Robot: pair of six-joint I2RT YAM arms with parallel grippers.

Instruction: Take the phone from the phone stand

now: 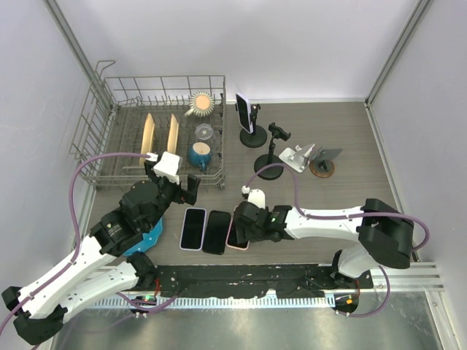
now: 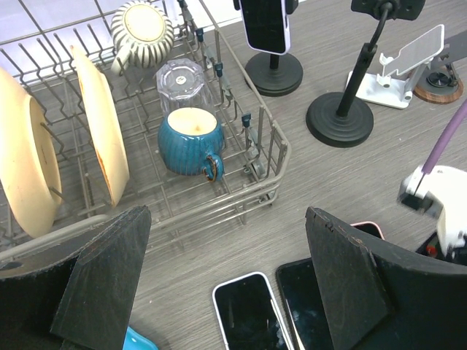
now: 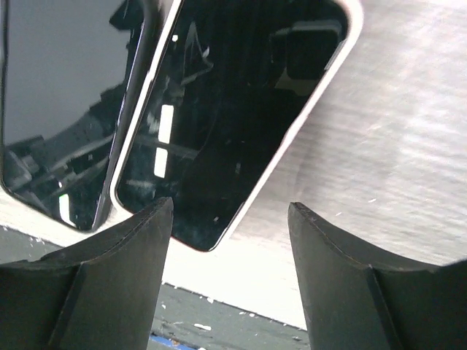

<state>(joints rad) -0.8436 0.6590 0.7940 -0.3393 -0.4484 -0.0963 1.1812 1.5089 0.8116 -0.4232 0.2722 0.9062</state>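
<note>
While both arms sit at the near side | right end effector (image 3: 228, 219) part open, empty, low over a pink-edged phone (image 3: 233, 109) flat on the counter (image 1: 343, 189) | left end effector (image 2: 226, 219) wide open, empty, beside dish rack (image 2: 270, 146) | task phone (image 1: 242, 111) upright in phone stand (image 1: 253, 136), far centre | step: reach apparently not begun | next: extend far, grip phone edges, lift out

- Smartphone with a dark screen and a pale, white-lilac edge (image 1: 242, 111): held upright in portrait, off the table, its screen blank and turned towards the near left.
- Black phone stand with a round flat base, a short stem and a clamp head (image 1: 253, 136): upright, its clamp gripping the phone, on the grey wood-grain table (image 1: 350, 138) just beside the far right corner of the wire dish rack (image 1: 160, 79).
</note>
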